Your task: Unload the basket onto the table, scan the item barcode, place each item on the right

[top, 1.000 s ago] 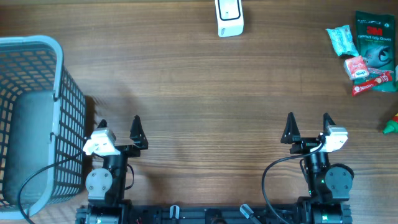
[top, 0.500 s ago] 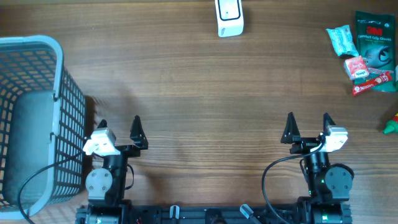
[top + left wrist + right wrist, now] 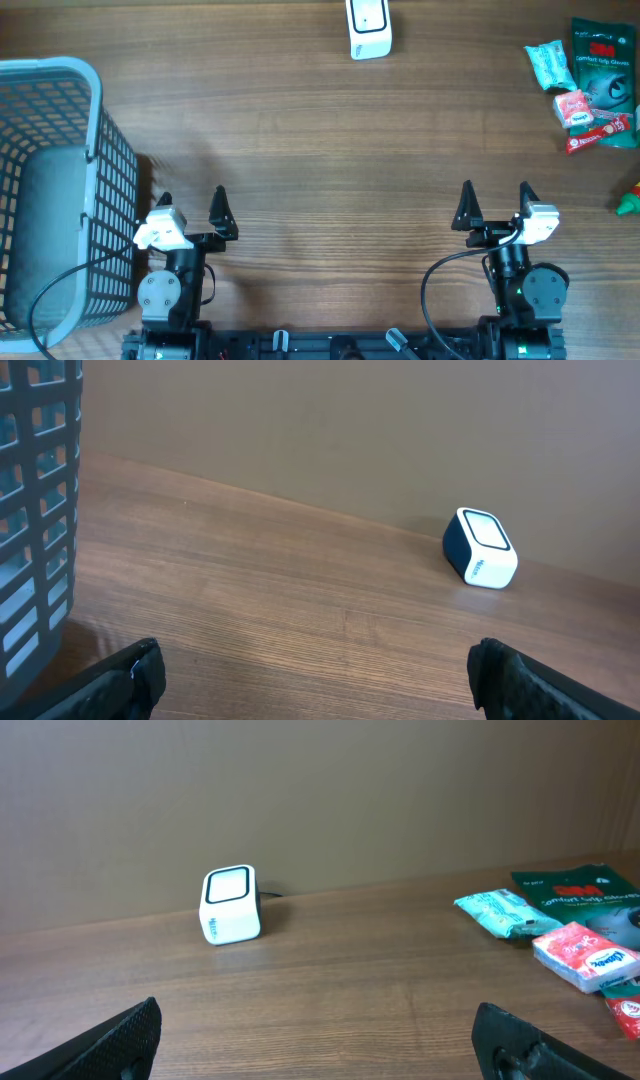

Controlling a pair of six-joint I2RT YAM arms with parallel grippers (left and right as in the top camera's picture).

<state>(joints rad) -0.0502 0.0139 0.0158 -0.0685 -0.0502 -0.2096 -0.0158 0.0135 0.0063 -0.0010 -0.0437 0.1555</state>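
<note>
The scanner (image 3: 368, 28), a small white box with a dark-rimmed window and a navy back, stands on the bench (image 3: 320, 150) well ahead of both tools, to the right of the left tool (image 3: 191, 195) and to the left of the right tool (image 3: 495, 187). A teal packet (image 3: 549, 62), a green pouch (image 3: 603, 70) and a red-and-white packet (image 3: 574, 106) lie flat in a cluster, far ahead and to the right of the right tool.

Mock shop checkout, barcode scanner (image 3: 368, 28), shopping basket (image 3: 50, 67), packaged goods (image 3: 603, 60)

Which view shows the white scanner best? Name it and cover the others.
Right wrist: the scanner stands whole, front face and top window toward the camera. Left wrist shows it whole too, but turned, its dark side showing. Overhead sees its top and front face, at the frame's edge.
</note>
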